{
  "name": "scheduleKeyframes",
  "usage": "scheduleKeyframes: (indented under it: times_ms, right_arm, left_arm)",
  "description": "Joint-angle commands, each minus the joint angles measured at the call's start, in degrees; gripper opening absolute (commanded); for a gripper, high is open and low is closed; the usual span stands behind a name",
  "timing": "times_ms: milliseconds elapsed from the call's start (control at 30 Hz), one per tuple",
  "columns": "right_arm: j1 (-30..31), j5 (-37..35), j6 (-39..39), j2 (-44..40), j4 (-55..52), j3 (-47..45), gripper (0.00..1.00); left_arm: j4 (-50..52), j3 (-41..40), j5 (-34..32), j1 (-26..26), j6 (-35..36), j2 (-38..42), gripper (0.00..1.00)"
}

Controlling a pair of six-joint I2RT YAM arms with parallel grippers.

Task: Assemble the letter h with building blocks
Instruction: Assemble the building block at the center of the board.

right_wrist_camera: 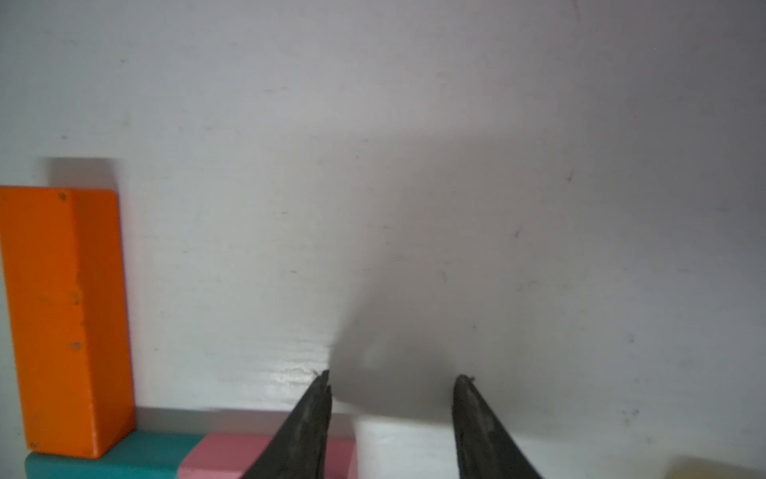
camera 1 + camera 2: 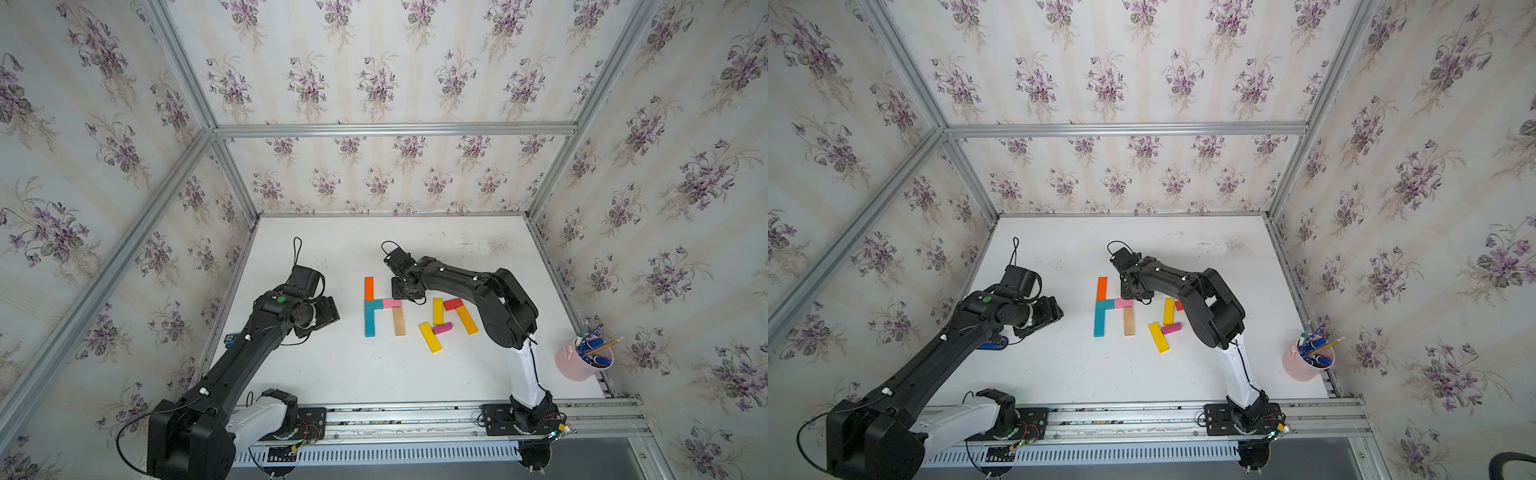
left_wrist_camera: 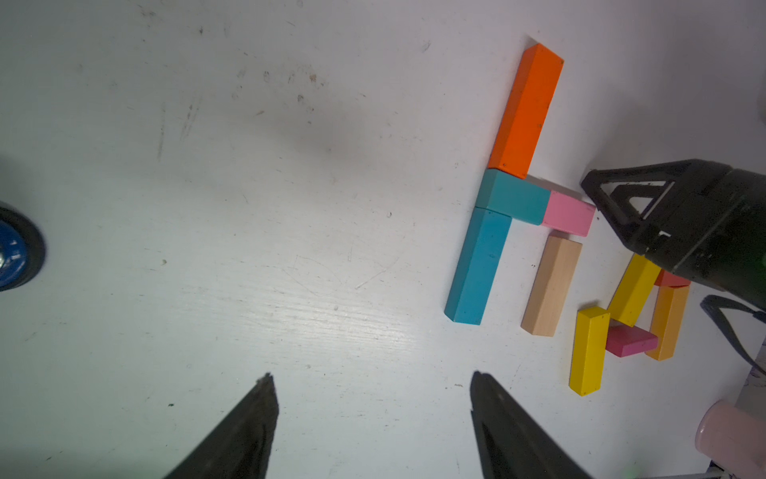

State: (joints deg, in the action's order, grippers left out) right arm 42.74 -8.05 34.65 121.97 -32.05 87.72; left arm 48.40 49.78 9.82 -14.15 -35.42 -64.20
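Note:
The building blocks lie mid-table. An orange bar (image 2: 368, 288), a short teal bar (image 2: 374, 304) and a long teal bar (image 2: 369, 323) form a column. A pink bar (image 2: 392, 303) extends right from it, with a plain wood bar (image 2: 399, 321) below. Loose to the right lie two yellow bars (image 2: 430, 337), a magenta bar (image 2: 441, 328), a red bar (image 2: 453, 304) and an amber bar (image 2: 467, 320). My right gripper (image 1: 391, 375) is open and empty, low over the table by the pink bar's (image 1: 215, 454) end. My left gripper (image 3: 371, 375) is open and empty, left of the blocks.
A pink cup of pens (image 2: 584, 359) stands at the table's right front edge. A small blue object (image 2: 992, 343) lies by the left wall under my left arm. Papered walls enclose the table on three sides; a metal rail (image 2: 415, 415) runs along the front.

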Motion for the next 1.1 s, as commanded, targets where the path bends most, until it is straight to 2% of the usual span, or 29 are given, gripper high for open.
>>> scheduleKeyframes:
  times_ms: [0, 1067]
  right_arm:
    - [0.1, 0.6, 0.2, -0.2, -1.3, -0.2, 0.49]
    - [0.9, -0.5, 0.6, -0.8, -2.4, 0.3, 0.49]
  left_arm:
    - [-0.7, 0.0, -0.4, 0.1, 0.4, 0.0, 0.76]
    - [-1.4, -0.8, -0.2, 0.1, 0.3, -0.3, 0.76]
